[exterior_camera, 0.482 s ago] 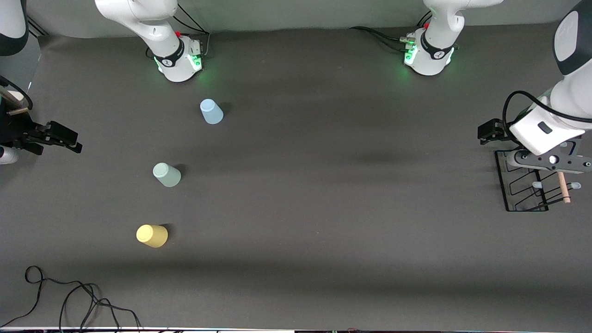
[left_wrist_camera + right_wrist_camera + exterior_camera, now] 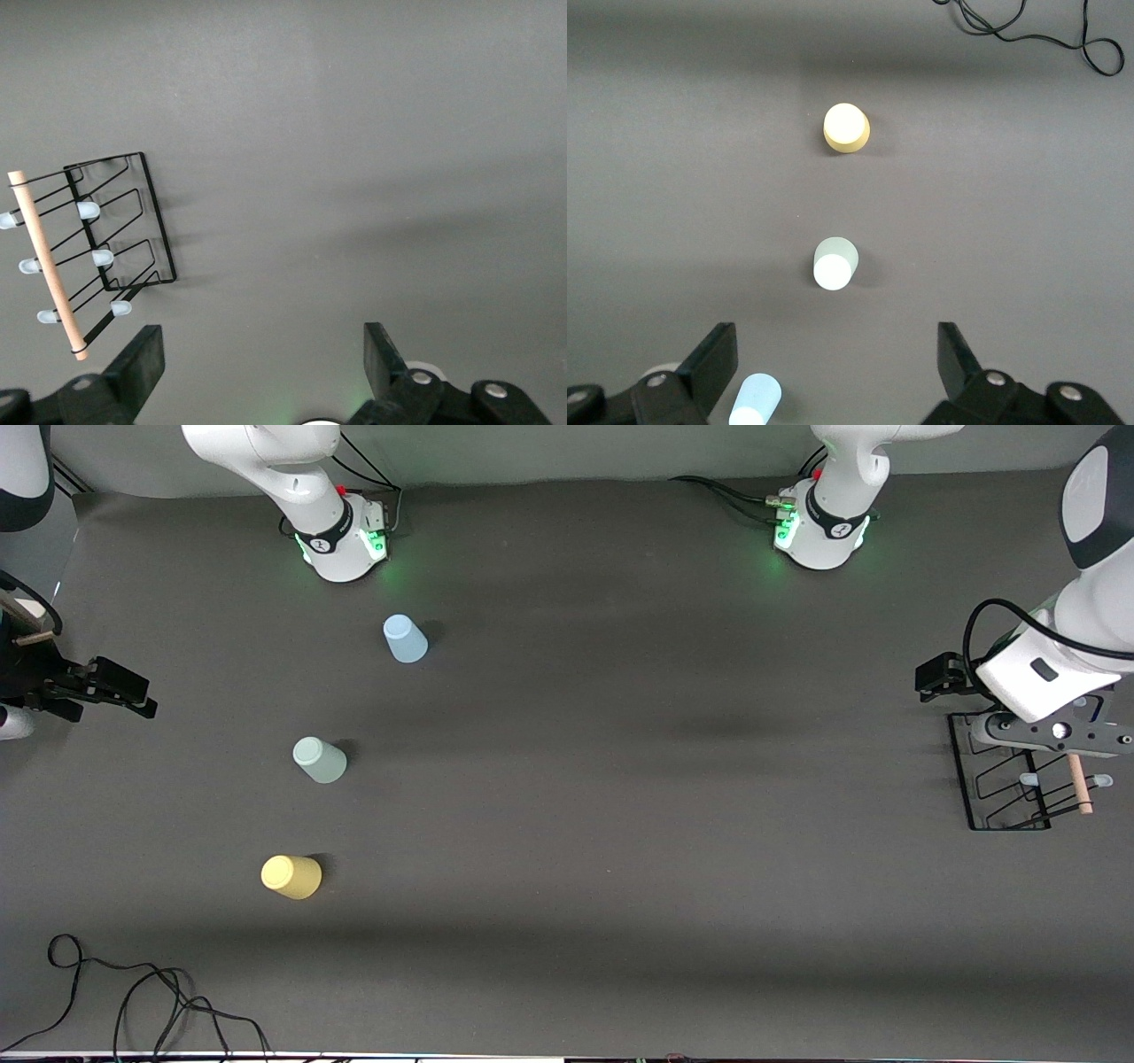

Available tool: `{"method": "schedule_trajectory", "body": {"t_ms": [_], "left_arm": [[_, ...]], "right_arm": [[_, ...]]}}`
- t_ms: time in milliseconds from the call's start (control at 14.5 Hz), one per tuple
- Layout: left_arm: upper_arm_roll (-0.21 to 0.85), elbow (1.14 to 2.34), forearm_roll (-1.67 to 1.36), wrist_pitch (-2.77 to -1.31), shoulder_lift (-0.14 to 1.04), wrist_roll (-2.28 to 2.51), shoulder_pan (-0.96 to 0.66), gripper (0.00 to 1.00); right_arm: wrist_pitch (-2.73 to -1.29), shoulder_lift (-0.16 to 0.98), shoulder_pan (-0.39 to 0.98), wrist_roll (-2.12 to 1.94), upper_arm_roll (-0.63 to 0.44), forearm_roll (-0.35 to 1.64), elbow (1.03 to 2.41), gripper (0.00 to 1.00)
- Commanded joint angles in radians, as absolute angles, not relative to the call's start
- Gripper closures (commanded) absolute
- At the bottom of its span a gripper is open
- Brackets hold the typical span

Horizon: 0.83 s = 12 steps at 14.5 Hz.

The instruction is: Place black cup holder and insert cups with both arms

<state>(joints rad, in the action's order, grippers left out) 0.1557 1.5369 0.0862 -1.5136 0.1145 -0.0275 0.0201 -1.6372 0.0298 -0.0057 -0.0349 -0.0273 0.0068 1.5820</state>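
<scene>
The black cup holder (image 2: 962, 772) stands at the left arm's end of the table, its wooden rod handle (image 2: 1079, 783) on top; it also shows in the left wrist view (image 2: 158, 232). My left gripper (image 2: 935, 677) hangs open and empty high above the table beside the holder, as the left wrist view (image 2: 262, 342) shows. Three cups stand upside down toward the right arm's end: light blue (image 2: 405, 638) (image 2: 755, 403), mint green (image 2: 319, 760) (image 2: 834, 263), yellow (image 2: 291, 877) (image 2: 846, 127). My right gripper (image 2: 124, 693) (image 2: 833, 342) is open and empty, high over the table edge beside the cups.
A loose black cable (image 2: 133, 992) lies at the table corner nearest the camera at the right arm's end; it also shows in the right wrist view (image 2: 1028, 31). The arm bases (image 2: 345, 536) (image 2: 824, 527) stand farthest from the camera. Bare grey table (image 2: 638, 797) lies between cups and holder.
</scene>
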Motion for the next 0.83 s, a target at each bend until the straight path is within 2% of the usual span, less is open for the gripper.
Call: {"method": "schedule_trajectory", "body": {"t_ms": [0,757], "left_arm": [[0.152,1.572,0.077,-1.516,0.077,-0.018,0.02,0.0],[0.152,1.572,0.077,-1.496,0.077,-0.015,0.017,0.0]], "right_arm": [[-1.631,0.037,-0.006,-0.049,-0.025,0.003,1.562,0.0],[-1.635,0.035,-0.006,-0.048,-0.025,0.005,1.562,0.0]]}}
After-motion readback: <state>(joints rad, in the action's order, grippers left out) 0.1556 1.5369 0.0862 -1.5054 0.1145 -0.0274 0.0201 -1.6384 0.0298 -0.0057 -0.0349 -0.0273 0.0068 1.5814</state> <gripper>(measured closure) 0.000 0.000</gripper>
